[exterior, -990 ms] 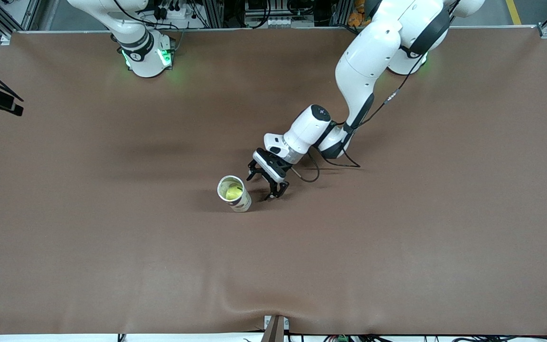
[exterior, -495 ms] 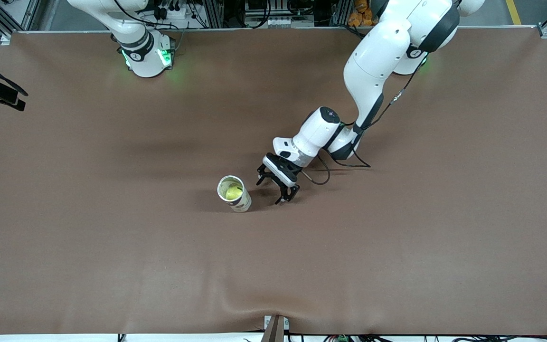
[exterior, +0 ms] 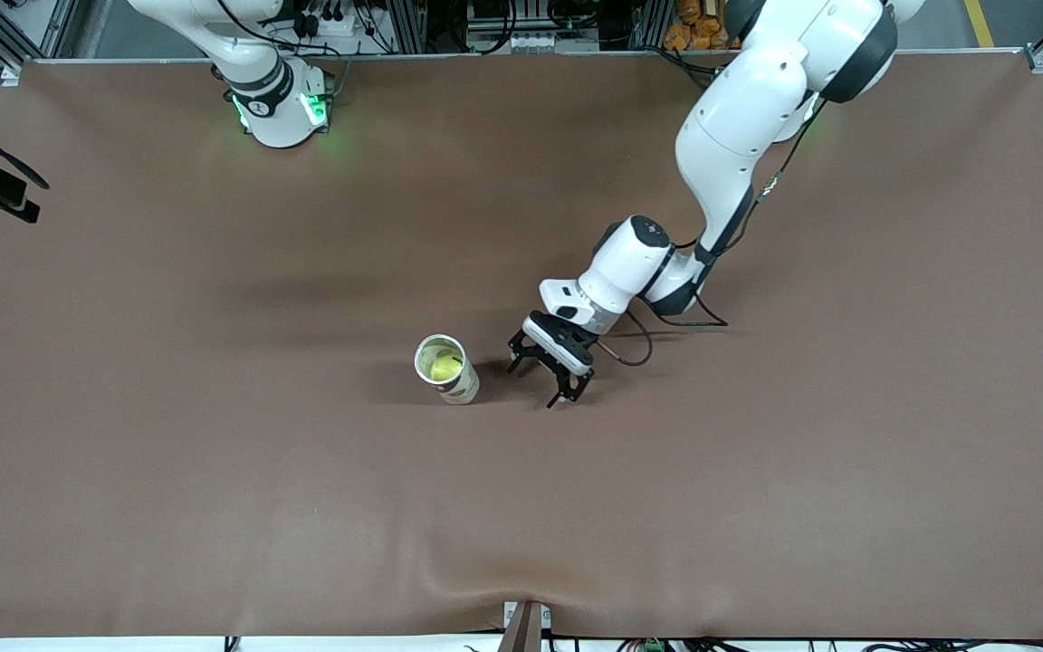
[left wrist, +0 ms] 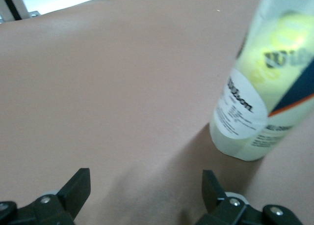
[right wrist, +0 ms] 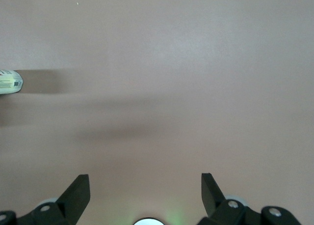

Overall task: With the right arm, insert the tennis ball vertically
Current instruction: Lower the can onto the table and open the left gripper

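We see the tennis ball [exterior: 443,367] inside the upright can [exterior: 446,369] mid-counter [exterior: 214,471]. The left claw [exterior: 550,378] sits just beside the can, wide and empty. The right claw [right wrist: 145,193] is wide too, over bare counter.

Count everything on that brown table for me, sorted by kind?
Clear can, standing upright: 1
Tennis ball inside the can: 1
Open gripper in use: left gripper, beside the can: 1
Total: 3
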### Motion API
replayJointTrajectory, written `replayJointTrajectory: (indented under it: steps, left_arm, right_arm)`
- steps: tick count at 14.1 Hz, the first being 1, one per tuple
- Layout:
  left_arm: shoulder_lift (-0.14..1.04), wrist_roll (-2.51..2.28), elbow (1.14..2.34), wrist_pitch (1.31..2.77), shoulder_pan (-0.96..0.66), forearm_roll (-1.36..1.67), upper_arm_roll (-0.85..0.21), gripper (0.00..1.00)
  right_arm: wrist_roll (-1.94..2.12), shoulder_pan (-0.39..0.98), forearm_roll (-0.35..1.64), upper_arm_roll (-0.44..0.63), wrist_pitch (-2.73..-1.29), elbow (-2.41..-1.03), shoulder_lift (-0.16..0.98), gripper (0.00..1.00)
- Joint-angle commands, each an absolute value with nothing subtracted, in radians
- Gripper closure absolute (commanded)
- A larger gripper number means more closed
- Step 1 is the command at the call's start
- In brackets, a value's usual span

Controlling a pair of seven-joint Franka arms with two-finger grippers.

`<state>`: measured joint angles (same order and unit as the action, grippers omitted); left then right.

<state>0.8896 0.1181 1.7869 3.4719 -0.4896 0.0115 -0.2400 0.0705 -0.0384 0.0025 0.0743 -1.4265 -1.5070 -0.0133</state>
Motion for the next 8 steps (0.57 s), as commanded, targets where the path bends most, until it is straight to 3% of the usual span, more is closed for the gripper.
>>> replayJointTrajectory:
  steps: [1,8]
  left_arm:
    - [0.845,0.107,1.810,3.418,-0.427,0.023,-0.284,0.00]
    - [0.796,0.107,1.778,3.225,-0.290,0.026,-0.344,0.00]
  right_arm:
    - [0.086,-0.037,-0.017,0.074,-1.439,-1.505,-0.011,0.00]
    - [0.083,-0.038,-0.002,0.075,-1.442,-1.491,-0.011,0.00]
